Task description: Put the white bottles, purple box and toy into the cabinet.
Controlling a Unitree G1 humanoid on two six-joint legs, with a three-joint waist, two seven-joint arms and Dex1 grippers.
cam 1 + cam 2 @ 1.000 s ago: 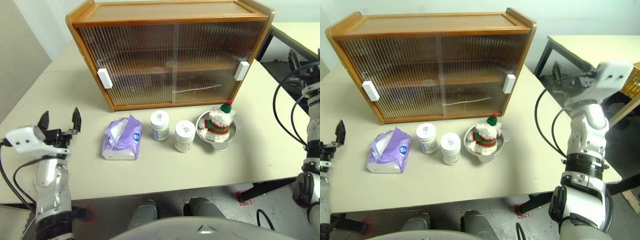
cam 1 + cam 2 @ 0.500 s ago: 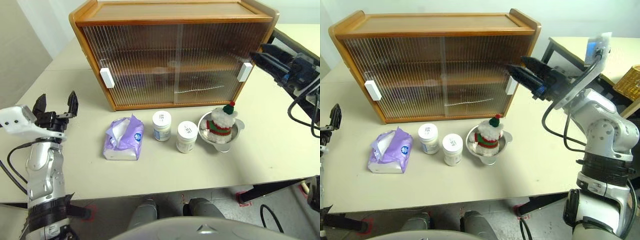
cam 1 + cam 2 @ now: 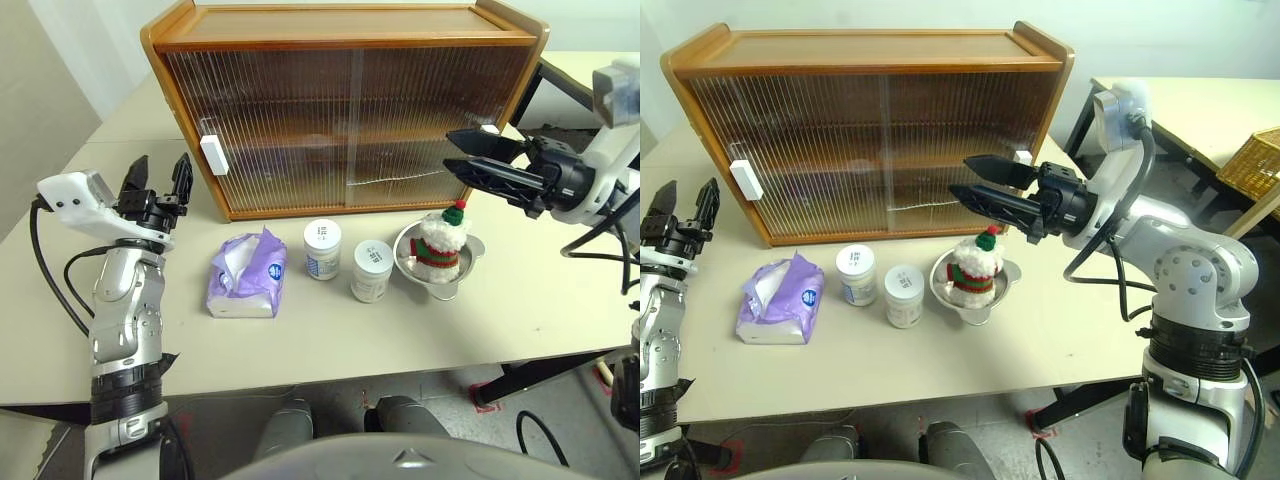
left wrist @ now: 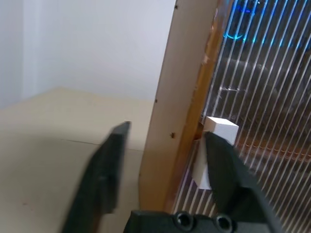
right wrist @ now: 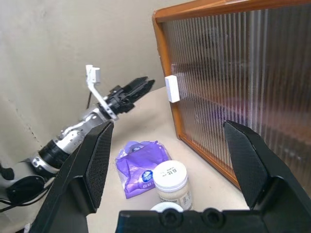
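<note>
The wooden cabinet [image 3: 350, 110] stands at the back of the table with both ribbed doors slid shut. In front of it, from left to right, lie the purple box [image 3: 245, 275], two white bottles [image 3: 321, 249] [image 3: 371, 270], and the toy [image 3: 440, 240] sitting in a metal bowl [image 3: 405, 252]. My left gripper [image 3: 158, 172] hovers open and empty just left of the cabinet's left white handle [image 3: 210, 155], which appears between its fingers in the left wrist view [image 4: 214, 150]. My right gripper [image 3: 962, 175] is open and empty, pointing left in front of the right door, above the toy.
The right door's white handle [image 3: 1023, 157] sits just behind my right gripper. A second table [image 3: 1200, 100] and a wicker basket [image 3: 1250, 160] stand off to the right. Bare tabletop runs along the front edge and beside the cabinet's left end.
My right arm has swung in from the right and now points left across the cabinet front above the toy. My left gripper rose and moved toward the left handle, its fingers narrower.
</note>
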